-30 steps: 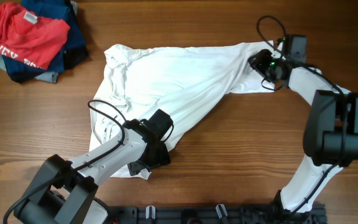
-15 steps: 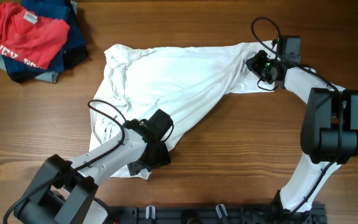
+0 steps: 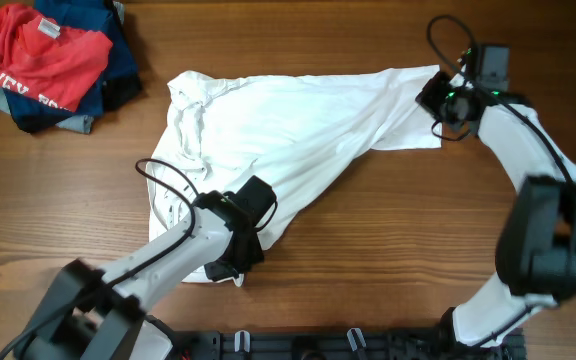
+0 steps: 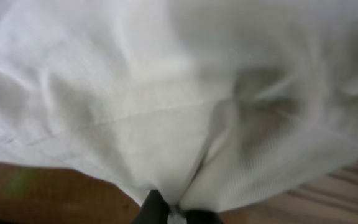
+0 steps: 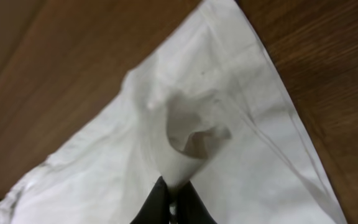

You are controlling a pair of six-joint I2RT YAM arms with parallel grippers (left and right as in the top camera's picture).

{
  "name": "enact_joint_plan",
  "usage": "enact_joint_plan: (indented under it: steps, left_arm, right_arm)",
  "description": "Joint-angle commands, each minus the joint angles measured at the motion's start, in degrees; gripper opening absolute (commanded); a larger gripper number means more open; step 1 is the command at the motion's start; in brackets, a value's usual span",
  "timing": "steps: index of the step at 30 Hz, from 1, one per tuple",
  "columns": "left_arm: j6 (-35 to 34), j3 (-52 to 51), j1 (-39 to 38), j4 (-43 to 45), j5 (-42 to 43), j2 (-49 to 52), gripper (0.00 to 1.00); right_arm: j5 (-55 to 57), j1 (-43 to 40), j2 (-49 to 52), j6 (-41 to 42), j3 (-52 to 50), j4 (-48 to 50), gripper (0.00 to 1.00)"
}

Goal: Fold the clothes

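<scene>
Since a second ago my right gripper (image 3: 438, 97) has swung outward to the right and pinched shut, lifting a fold of the white shirt (image 3: 288, 125) with it, while my left gripper (image 4: 176, 214) has clamped down on the near hem. Both pairs of fingers are together on fabric. The right wrist view shows a little tent of cloth rising from between my tips. The left wrist view shows a fold running into them, though blur makes the exact bite hard to judge. I hold opposite ends so the shirt, lying wrinkled across the middle of the table (image 3: 388, 250), can be drawn taut and flat before folding. Bare wood lies open to the front and right. The pile of red and navy clothes (image 3: 43, 60) crowds the back-left corner, so I would keep the cloth away from there.
</scene>
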Motion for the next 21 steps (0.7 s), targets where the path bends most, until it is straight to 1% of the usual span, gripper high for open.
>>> enact_joint_plan:
  steps: [1, 10, 15, 19, 21]
  left_arm:
    - [0.1, 4.0, 0.0, -3.7, -1.2, -5.9, 0.04]
    - [0.9, 9.9, -0.1, -14.6, -2.1, -22.1, 0.04]
    - [3.3, 17.9, -0.1, -22.1, -3.1, -29.8, 0.04]
    - [3.8, 26.2, -0.1, -27.9, -3.7, -32.7, 0.04]
    - [4.9, 29.7, -0.1, -29.5, -3.8, -32.8, 0.04]
  right_arm:
    - [2.1, -0.1, -8.7, 0.3, 1.8, -3.8, 0.04]
    - [2.1, -0.1, -21.9, 1.6, 1.8, -16.6, 0.04]
    - [2.7, -0.1, -32.0, 1.5, 1.8, -23.3, 0.04]
    - [2.7, -0.1, -42.1, 1.0, 2.0, -30.1, 0.04]
    - [2.7, -0.1, -45.5, -0.1, 2.9, -32.7, 0.04]
